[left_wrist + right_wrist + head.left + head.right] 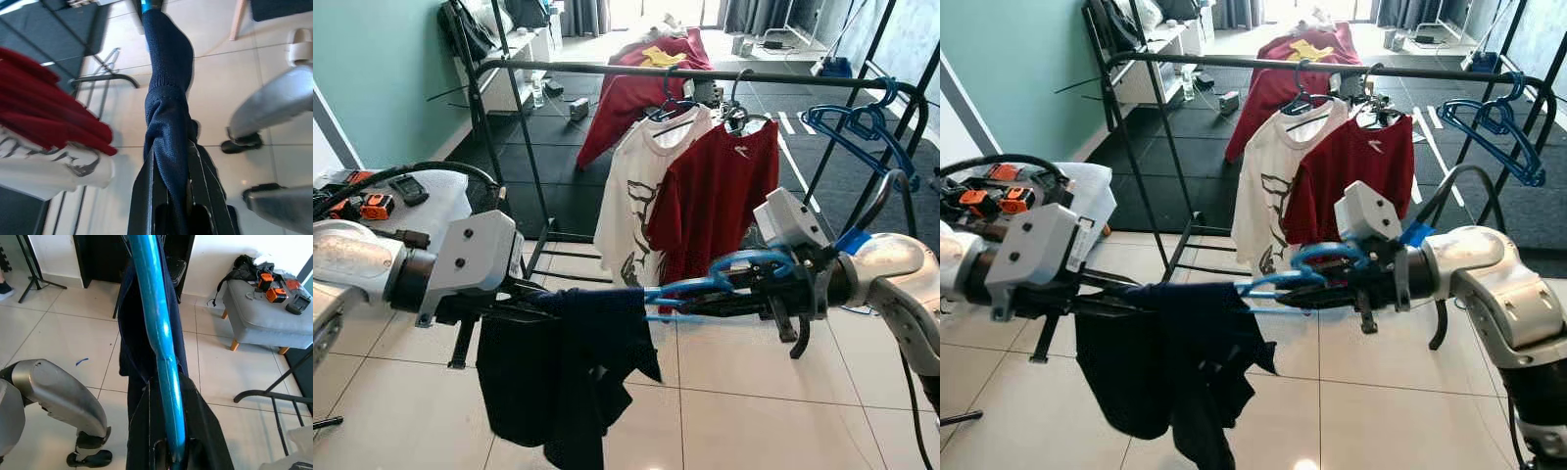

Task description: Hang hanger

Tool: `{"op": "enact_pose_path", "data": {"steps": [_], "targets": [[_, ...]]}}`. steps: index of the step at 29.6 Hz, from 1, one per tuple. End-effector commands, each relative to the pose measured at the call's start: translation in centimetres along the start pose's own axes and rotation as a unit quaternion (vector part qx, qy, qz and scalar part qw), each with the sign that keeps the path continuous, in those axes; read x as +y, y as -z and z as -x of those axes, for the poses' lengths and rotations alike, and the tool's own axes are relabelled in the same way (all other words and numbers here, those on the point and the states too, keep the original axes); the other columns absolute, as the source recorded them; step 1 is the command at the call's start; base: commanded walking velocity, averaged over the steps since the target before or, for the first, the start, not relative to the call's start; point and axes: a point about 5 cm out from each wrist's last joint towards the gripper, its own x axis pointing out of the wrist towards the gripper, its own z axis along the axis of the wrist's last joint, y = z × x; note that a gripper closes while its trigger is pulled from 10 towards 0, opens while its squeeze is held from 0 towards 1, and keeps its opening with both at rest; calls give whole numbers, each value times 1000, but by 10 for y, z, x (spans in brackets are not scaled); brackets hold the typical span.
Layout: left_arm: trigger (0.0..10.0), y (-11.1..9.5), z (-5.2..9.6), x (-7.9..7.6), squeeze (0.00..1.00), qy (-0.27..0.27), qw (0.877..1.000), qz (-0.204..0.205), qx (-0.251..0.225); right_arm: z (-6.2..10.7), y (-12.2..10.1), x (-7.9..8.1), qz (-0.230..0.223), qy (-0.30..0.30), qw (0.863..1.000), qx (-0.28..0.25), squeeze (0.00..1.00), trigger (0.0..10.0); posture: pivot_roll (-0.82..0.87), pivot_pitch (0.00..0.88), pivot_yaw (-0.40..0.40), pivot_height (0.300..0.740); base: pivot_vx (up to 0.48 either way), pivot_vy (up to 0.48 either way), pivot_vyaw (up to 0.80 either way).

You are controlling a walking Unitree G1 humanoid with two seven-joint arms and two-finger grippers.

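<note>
Blue hanger (705, 289) carrying a dark garment (558, 367), held between left gripper (524, 305) and right gripper (724, 299), before a clothes rail (607, 69).

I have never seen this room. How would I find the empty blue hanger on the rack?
Find the black metal clothes rack standing on the light floor tiles behind the robot's arms. Follow its top bar past the white printed T-shirt and the dark red T-shirt to the far right end. The blue plastic hanger there carries no garment.
</note>
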Motion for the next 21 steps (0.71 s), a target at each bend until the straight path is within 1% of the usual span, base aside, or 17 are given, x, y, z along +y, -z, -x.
{"op": "enact_pose_path", "data": {"steps": [1,7,8,9,10,11,12,16,17,21], "targets": [[10000,-10,-5,-1,0,19,999,-22,-20,-5,4,-2,-3,1,1000,11,0,0,-90,32,37,740,0,0,0],[10000,-11,-8,0,0,20,999,-23,-24,-7,5,-2,-2,3,1000,12,0,0,-89,32,39,740,0,0,0],[10000,-11,-9,0,67,23,999,-15,-27,-8,5,-3,-1,5,1000,12,0,0,-89,30,40,740,0,0,0],[10000,-12,-9,2,769,21,999,-4,-32,-9,5,-4,1,8,1000,11,0,0,-89,30,40,740,0,0,0],[10000,-12,-9,2,769,21,999,-4,-32,-9,5,-4,1,8,1000,11,0,0,-89,30,40,740,0,0,0],[10000,-12,-9,4,1000,19,999,7,-37,-9,4,-5,3,13,1000,9,0,0,-89,31,40,740,0,0,0],[10000,-13,-8,6,1000,15,999,12,-40,-10,3,-6,6,17,1000,6,0,0,-89,31,42,740,0,0,0],[10000,-14,-7,9,1000,8,999,10,-42,-10,2,-7,9,21,1000,4,0,0,-89,31,42,740,0,0,0],[10000,-15,-2,15,1000,-20,998,0,-53,-9,-2,-10,16,38,999,-12,0,0,-87,32,48,740,0,0,0],[10000,-17,5,20,1000,-47,996,-4,-71,-8,-8,-13,22,57,998,-33,0,0,-86,35,51,740,0,0,0]]}}
